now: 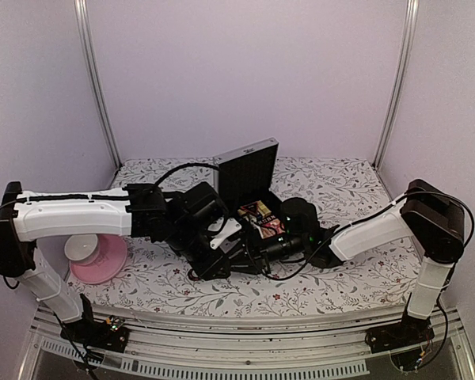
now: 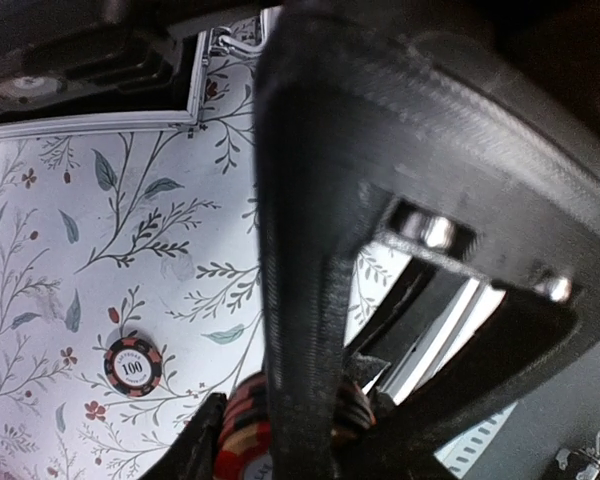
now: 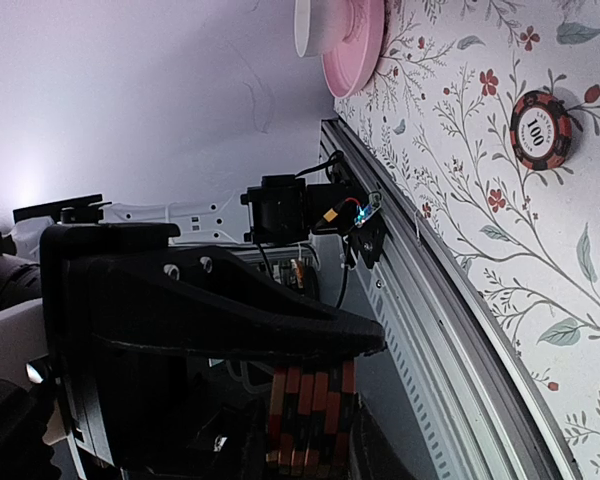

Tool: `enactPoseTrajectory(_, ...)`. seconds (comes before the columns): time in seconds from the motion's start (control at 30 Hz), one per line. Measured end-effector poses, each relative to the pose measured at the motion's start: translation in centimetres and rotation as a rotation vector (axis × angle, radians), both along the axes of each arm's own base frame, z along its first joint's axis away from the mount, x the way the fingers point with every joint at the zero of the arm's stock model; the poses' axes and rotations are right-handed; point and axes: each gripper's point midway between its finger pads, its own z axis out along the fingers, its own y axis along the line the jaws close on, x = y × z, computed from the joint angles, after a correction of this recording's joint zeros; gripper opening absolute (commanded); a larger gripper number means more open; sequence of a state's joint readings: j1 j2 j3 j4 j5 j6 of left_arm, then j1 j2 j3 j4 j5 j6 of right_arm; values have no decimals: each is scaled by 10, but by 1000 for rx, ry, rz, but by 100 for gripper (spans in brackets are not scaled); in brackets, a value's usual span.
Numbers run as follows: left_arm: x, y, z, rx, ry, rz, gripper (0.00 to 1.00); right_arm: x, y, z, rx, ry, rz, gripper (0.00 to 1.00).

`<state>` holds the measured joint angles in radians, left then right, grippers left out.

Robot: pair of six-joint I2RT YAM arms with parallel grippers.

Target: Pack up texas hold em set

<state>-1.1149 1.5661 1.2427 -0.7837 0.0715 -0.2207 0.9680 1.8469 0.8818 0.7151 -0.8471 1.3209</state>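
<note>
1. Top view: the briefcase (image 1: 249, 170) sits mid-table and is open. Its lid stands upright on the far side, and the card packs (image 1: 257, 214) lie in the black base. The left gripper (image 1: 222, 237) and the right gripper (image 1: 274, 247) meet close together just near of the base. The pink plate (image 1: 107, 265) with the white bowl (image 1: 83, 247) sits well apart at the near left.

2. Left wrist view: one loose chip (image 2: 132, 367) marked 100 lies flat on the tablecloth (image 2: 70, 260). A chip stack (image 2: 242, 440) sits tight against the left finger. The opposing finger is hidden, but these jaws are clenched on the stack.

3. Right wrist view: the striped stack is pressed under the right finger and the jaws are still closing on it, though its lower side is in shadow. The loose chip lies on the cloth beyond it.

4. Handling, as a judgement:
   - The chips are hard, smooth and light.
   - A stack shears apart easily, so it should be squeezed along its axis, face to face.
   - The flat chip offers only its thin rim, so it should be pinched across the edge.
   - The case is stiff, and its lid should swing shut with a push on the top edge.
</note>
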Motion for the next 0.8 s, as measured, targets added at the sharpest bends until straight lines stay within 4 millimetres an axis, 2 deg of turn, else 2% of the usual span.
enactPoseTrajectory(0.1, 2, 1, 0, 6, -16, 4, 13, 0, 1, 1, -3, 14, -2, 6)
enactPoseTrajectory(0.17, 3, 1, 1, 5, -23, 7, 17, 0, 1, 1, -3, 13, -1, 4)
enactPoseTrajectory(0.2, 3, 1, 1, 6, -24, 7, 22, 0, 1, 1, -3, 13, -2, 3)
enactPoseTrajectory(0.33, 5, 2, 1, 8, -41, 13, 65, 2, 2, 2, -2, 2, -13, 3)
enactPoseTrajectory(0.43, 11, 3, 7, -17, -84, 32, 84, 3, 1, 3, -6, -31, -21, 2)
enactPoseTrajectory(0.53, 14, 8, 22, -64, -134, 48, 90, 10, -6, 10, -18, -79, -64, 2)
enactPoseTrajectory(0.63, 18, 10, 46, -147, -189, 67, 92, 23, -23, 19, -40, -125, -130, 2)
enactPoseTrajectory(0.73, 28, 12, 69, -237, -235, 104, 92, 49, -44, 27, -80, -192, -233, 2)
enactPoseTrajectory(0.8, 41, 16, 77, -285, -257, 144, 92, 71, -61, 28, -125, -248, -314, 2)
